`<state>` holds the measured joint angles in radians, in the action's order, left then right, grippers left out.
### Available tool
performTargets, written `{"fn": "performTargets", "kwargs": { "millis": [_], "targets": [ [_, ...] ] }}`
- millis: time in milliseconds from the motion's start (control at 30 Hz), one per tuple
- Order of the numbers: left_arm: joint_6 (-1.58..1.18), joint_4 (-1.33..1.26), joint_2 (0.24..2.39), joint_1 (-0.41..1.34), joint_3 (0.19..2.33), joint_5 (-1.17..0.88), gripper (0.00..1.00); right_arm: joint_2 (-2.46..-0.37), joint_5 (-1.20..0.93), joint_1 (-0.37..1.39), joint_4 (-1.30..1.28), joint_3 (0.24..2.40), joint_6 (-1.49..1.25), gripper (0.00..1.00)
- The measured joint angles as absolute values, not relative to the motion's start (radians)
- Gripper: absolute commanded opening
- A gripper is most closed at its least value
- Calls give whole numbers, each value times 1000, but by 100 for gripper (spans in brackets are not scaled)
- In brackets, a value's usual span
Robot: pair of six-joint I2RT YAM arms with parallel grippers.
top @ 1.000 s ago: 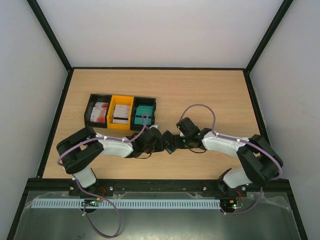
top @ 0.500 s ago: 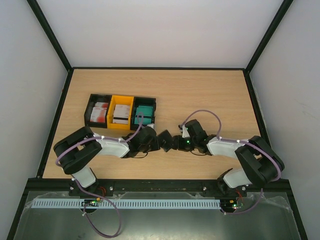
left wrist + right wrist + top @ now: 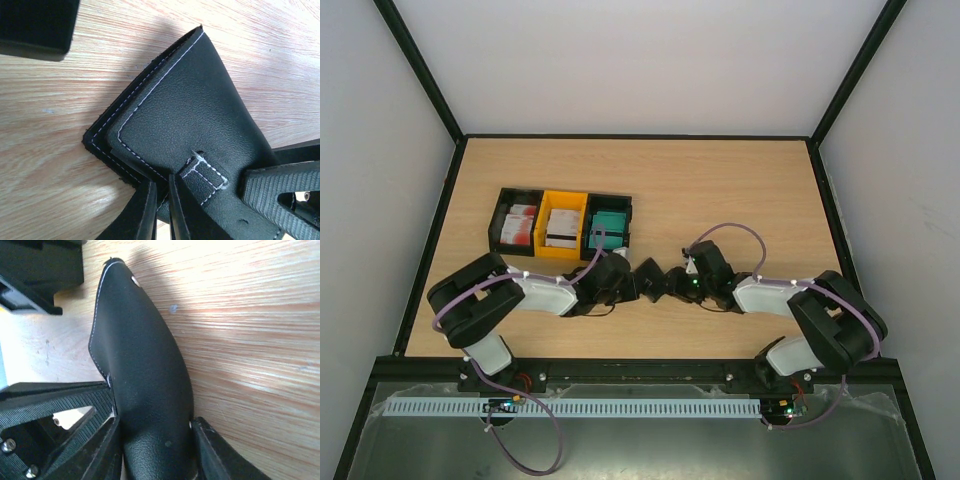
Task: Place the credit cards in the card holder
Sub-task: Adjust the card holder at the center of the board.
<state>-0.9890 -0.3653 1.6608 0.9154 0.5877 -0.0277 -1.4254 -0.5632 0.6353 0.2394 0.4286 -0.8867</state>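
The black card holder (image 3: 653, 277) stands partly folded on the table between the two arms. My left gripper (image 3: 637, 284) is shut on its lower edge beside the stitched tab (image 3: 207, 176), as the left wrist view shows (image 3: 162, 189). My right gripper (image 3: 672, 285) straddles the card holder (image 3: 145, 365) from the other side, both fingers pressed against its leather (image 3: 156, 422). The credit cards lie in the bins at the back left: red-and-white (image 3: 521, 224), white with a dark stripe (image 3: 561, 226) and teal (image 3: 610, 222).
Three joined bins stand left of centre: a black one (image 3: 500, 228), a yellow one (image 3: 544, 222) and another black one (image 3: 592, 222). A bin corner (image 3: 35, 22) lies just beyond the card holder. Black frame rails border the table.
My right gripper has come left onto the card holder and narrowed its jaws around it. The left gripper has kept its grip and shifted slightly.
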Motion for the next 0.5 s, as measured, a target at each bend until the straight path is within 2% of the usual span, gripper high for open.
{"fn": "performTargets", "kwargs": {
  "millis": [133,233,367,500],
  "targets": [
    [-989,-369,1661,914,587,-30,11,-1411,-528,641,236,429,-903,14],
    [-989,-374,1655,913,573,-31,16,-1370,-495,652,189,440,-876,4],
    [-988,-342,1608,909,556,-22,28,-1348,-403,657,64,522,-810,3],
    [-999,-199,1494,908,535,31,39,-1326,-220,677,-117,656,-742,4]
  ]
}}
